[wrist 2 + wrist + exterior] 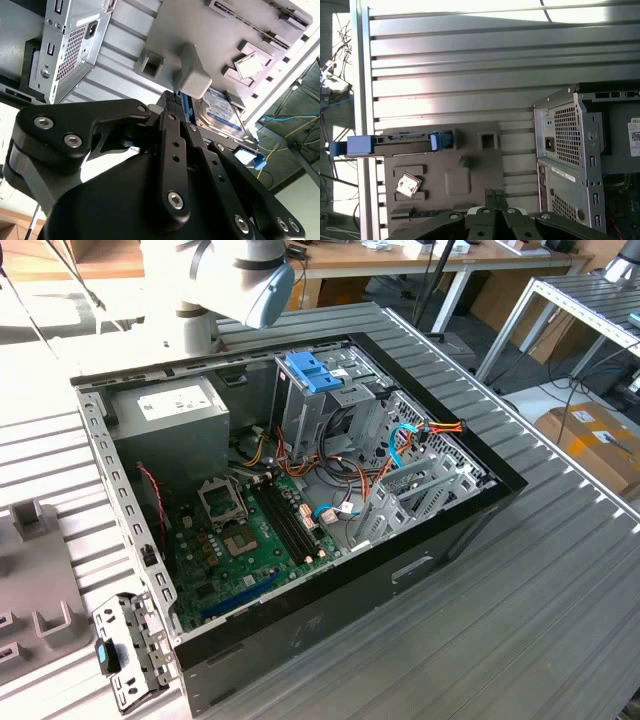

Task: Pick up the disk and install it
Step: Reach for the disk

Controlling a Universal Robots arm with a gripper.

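Ribbed metal tabletop (560, 640) runs under everything you see, with desks and cables beyond its edges. On it lies the open computer case (420, 560), its side panel off, so you look straight down at the green circuit board (240, 540). The grey power box (170, 425) sits in the case corner, and a bare blue bracket (313, 370) tops the drive cage. Your arm (250, 280) reaches in from the far side of the case in the exterior view.

Beside the case, toward the exterior view's left, lies 1 flat grey holder (435, 165) with moulded pockets and blocks. The disk (402, 144) stands on edge in a slot at the holder's far end. It is dark, with blue rails, and 1 blue end pokes out past the table's edge.

The gripper (494, 194) hangs over the holder, well apart from the disk. Its 2 black jaws are pressed together with nothing between them. A small square silver chip (409, 184) rests in 1 pocket of the holder.
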